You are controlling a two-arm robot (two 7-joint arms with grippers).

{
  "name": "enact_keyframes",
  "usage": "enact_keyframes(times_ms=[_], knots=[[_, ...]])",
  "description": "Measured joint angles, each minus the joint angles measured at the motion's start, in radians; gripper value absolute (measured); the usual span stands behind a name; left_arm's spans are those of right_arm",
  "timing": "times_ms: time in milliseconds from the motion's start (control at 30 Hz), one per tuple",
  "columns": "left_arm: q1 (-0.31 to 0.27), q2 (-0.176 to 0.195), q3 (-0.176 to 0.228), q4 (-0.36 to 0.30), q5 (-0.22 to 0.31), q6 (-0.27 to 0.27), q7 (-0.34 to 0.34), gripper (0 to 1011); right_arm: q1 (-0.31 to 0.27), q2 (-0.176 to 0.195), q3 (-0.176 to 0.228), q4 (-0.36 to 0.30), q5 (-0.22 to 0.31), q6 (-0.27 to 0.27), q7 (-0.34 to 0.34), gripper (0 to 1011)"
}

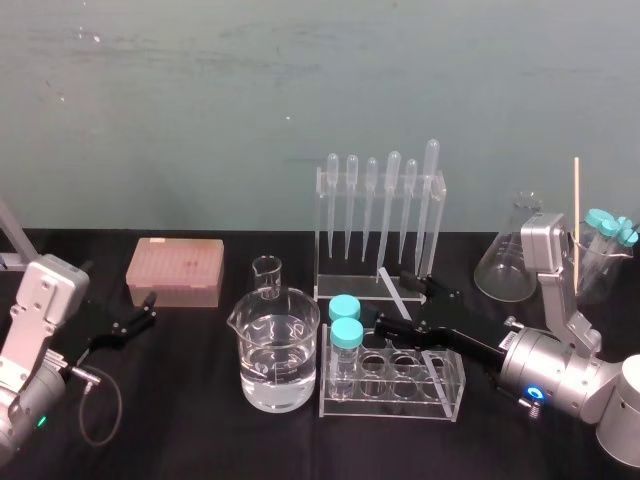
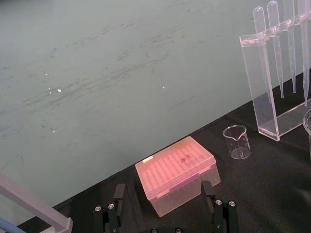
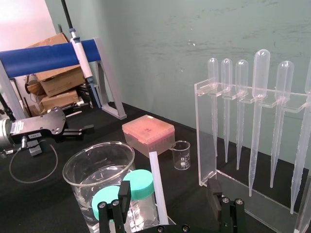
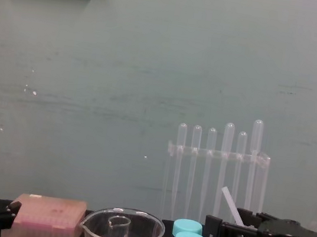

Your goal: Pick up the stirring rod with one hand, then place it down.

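Right black gripper (image 3: 169, 196), jaws spread astride the thin white translucent stirring rod (image 3: 156, 179), may flick it away closing off-centre.

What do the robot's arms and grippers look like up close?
Both arms are silver-grey metal with rounded joint housings. The right arm carries a glowing blue ring, the left arm a small green light and a looping black cable. The left gripper and right gripper are black, with two thin angular fingers each.
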Motion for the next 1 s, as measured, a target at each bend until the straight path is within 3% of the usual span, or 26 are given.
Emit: enact_keyframes(times_ms=[100, 467, 700, 1000], knots=[[0.000, 0.000, 0.000, 0.000, 0.000, 0.000, 0.000, 1000, 0.000, 0.000, 0.000, 0.000, 0.001, -0.001, 0.001, 964], [0.000, 0.000, 0.000, 0.000, 0.000, 0.000, 0.000, 1000, 0.000, 0.000, -0.001, 0.000, 0.001, -0.004, 0.004, 682], [0.000, 0.000, 0.000, 0.000, 0.000, 0.000, 0.000, 1000, 0.000, 0.000, -0.001, 0.000, 0.002, -0.004, 0.005, 419], [0.000, 0.000, 0.000, 0.000, 0.000, 0.000, 0.000, 1000, 0.000, 0.000, -0.001, 0.000, 0.002, -0.005, 0.005, 162]])
